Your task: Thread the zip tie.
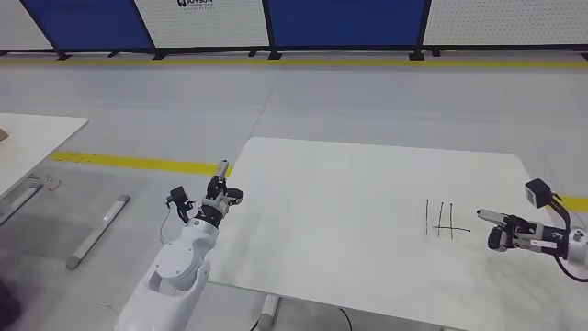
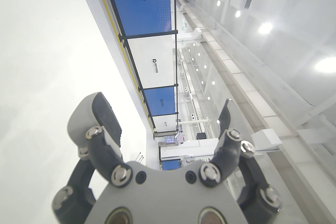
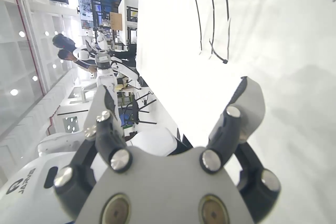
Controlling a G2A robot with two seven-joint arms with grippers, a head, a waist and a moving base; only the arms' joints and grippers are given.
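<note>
Your right pincer hangs released just beside the thin black plastic zip ties lying ahead of it on the white table, probably poised to pick one; your left pincer, also released, sits well apart.

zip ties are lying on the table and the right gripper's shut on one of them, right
Not quite. The right gripper is open and holds nothing; its jaws stand spread, short of the zip ties. The ties do all lie on the table. The right wrist view shows this.
</note>
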